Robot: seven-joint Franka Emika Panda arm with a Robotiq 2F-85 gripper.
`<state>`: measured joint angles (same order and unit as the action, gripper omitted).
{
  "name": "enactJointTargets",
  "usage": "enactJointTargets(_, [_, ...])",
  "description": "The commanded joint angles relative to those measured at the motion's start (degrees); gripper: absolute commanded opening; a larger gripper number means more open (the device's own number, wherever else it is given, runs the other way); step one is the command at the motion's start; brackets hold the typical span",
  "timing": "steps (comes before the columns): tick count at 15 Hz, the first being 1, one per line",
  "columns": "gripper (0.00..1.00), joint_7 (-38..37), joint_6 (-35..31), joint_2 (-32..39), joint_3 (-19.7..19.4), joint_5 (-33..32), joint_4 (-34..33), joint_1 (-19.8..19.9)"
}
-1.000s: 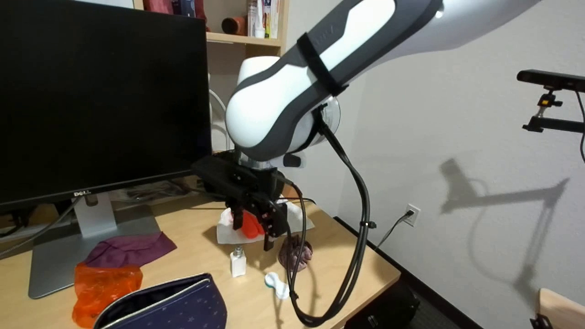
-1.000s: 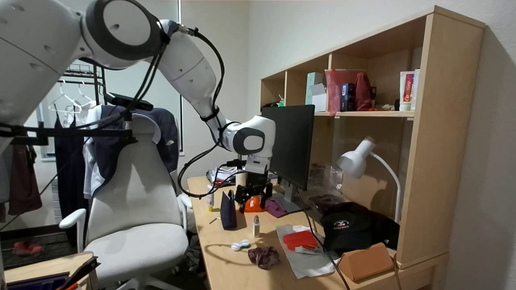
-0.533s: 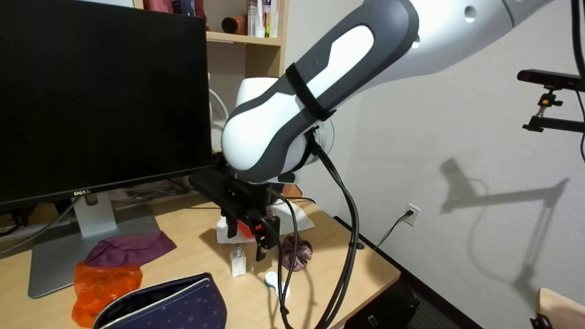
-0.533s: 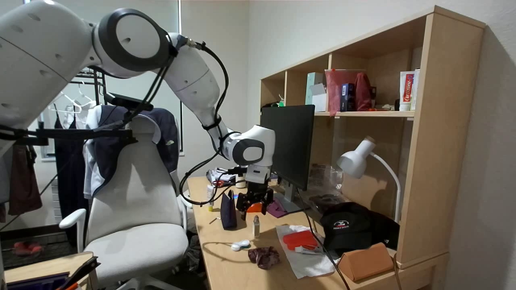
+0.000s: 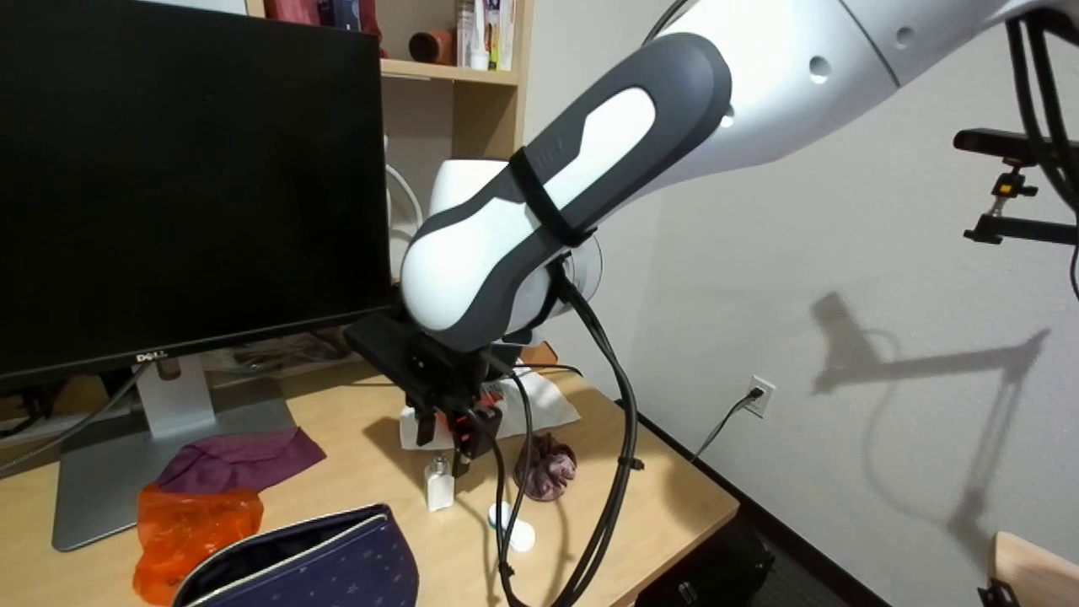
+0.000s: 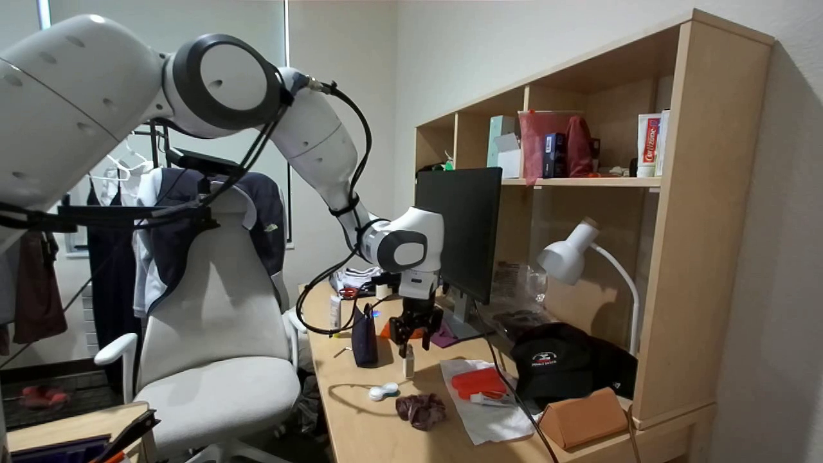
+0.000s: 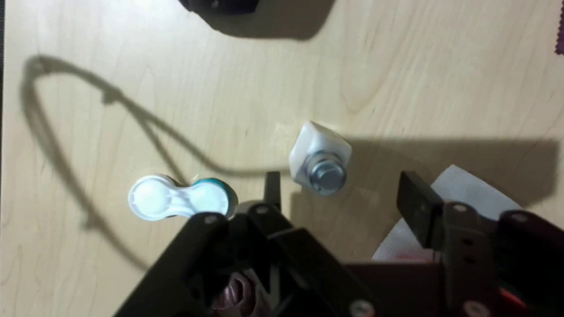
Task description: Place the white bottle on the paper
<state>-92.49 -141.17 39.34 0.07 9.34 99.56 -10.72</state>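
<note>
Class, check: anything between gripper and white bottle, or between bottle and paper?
Nothing visible stands between the open gripper and the white bottle, or between bottle and paper; a red object and a tube lie on it.

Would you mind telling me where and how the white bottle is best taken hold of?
Probably across the flat-sided body of the white bottle, below its narrower silver top, from straight above: it stands upright on the desk, and the wrist view shows the top between the spread jaws of the end effector.

Mid-frame in the wrist view we see a smooth bottle (image 7: 318, 143), its cap (image 7: 328, 176) shiny like metal; lower right, matt paper (image 7: 469, 191).
</note>
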Motion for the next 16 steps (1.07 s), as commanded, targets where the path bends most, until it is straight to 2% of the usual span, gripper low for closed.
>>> enactJointTargets(1, [0.39, 0.3, -0.3, 1.5, -0.6, -0.3, -2.3, -0.6])
enactJointTargets(5, [0.13, 0.1, 0.2, 2.1, -0.9, -0.4, -3.4, -0.7])
enactJointTargets(7, [0.08, -0.8, 0.3, 1.8, -1.4, -0.5, -3.3, -0.9])
enactJointTargets(11, [0.11, -1.4, 0.7, 0.5, -2.6, -0.6, -2.5, -0.7])
enactJointTargets(12, [0.13, -1.5, 1.1, 0.7, -2.9, -0.7, -2.8, -0.7])
enactJointTargets(13, [0.45, -1.3, 1.7, 0.9, -2.9, -0.6, -3.0, -0.5])
enactJointTargets(14, [0.46, -1.4, 2.0, 1.0, -3.1, -0.7, -3.2, -0.6])
enactJointTargets(16, [0.58, -1.1, 2.6, 1.0, -3.1, -0.8, -3.4, -0.6])
